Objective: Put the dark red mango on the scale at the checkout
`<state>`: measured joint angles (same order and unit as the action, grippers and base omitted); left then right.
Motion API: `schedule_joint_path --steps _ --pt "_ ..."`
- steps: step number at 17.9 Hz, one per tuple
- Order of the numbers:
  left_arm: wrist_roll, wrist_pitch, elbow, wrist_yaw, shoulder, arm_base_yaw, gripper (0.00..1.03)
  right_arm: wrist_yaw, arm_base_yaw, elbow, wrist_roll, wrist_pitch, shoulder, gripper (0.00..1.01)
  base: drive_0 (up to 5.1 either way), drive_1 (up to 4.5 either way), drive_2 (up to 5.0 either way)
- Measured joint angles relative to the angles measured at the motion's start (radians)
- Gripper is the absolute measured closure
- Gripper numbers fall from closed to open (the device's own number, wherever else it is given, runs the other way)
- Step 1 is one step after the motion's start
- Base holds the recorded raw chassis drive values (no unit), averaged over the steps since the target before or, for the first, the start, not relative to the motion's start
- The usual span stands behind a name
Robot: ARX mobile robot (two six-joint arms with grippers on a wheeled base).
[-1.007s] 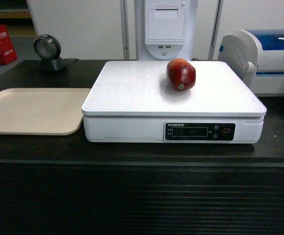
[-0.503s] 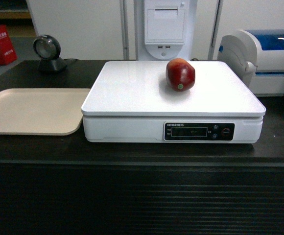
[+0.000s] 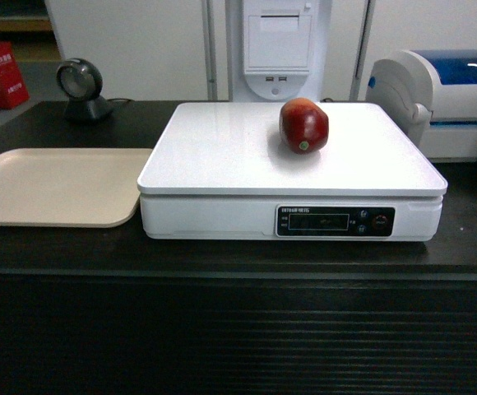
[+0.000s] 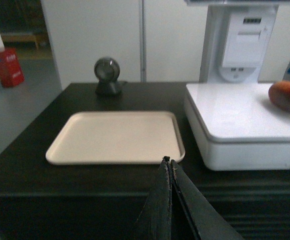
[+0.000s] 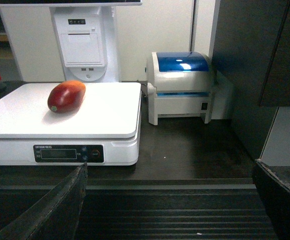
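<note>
Head view: dark red mango [image 3: 304,125] lies free on the scale [image 3: 222,152], toward its back edge, no gripper near. Left wrist: left gripper [image 4: 169,165] pressed together, short of the scale. Right wrist: right gripper [image 5: 170,172] spread wide, empty; glossy fruit likely slick, firm, best held across its middle.

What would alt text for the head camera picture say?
A dark red mango lies on a white scale on a black checkout counter, with a beige tray left of it and a white-and-blue printer right.
</note>
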<state>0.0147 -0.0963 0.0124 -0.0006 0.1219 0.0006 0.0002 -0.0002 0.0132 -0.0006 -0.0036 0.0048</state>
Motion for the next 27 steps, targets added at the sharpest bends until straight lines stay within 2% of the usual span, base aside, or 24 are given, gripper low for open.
schedule_joint_path --steps 2,7,8,13,16,18,27 --pt "0.000 0.106 -0.003 0.000 -0.109 0.000 1.01 0.000 0.000 0.000 0.000 0.000 0.000 0.03 0.0 0.00 0.0" --pt "-0.001 0.100 -0.003 -0.001 -0.113 0.000 1.01 0.000 0.000 0.000 0.000 0.000 0.000 0.03 0.0 0.00 0.0" --pt "-0.001 0.099 -0.003 0.000 -0.113 0.000 0.97 0.000 0.000 0.000 0.000 0.000 0.000 0.03 0.0 0.00 0.0" --pt "-0.001 0.099 -0.003 0.000 -0.113 0.000 0.41 0.000 0.000 0.000 0.000 0.000 0.000 0.03 0.0 0.00 0.0" --pt "-0.002 0.099 -0.003 0.000 -0.113 0.000 0.03 0.000 0.000 0.000 0.000 0.000 0.000 0.03 0.0 0.00 0.0" --pt "-0.002 0.099 -0.003 0.000 -0.113 0.000 0.06 0.000 0.000 0.000 0.000 0.000 0.000 0.03 0.0 0.00 0.0" --pt "-0.002 0.099 -0.003 0.000 -0.113 0.000 0.05 0.000 0.000 0.000 0.000 0.000 0.000 0.03 0.0 0.00 0.0"
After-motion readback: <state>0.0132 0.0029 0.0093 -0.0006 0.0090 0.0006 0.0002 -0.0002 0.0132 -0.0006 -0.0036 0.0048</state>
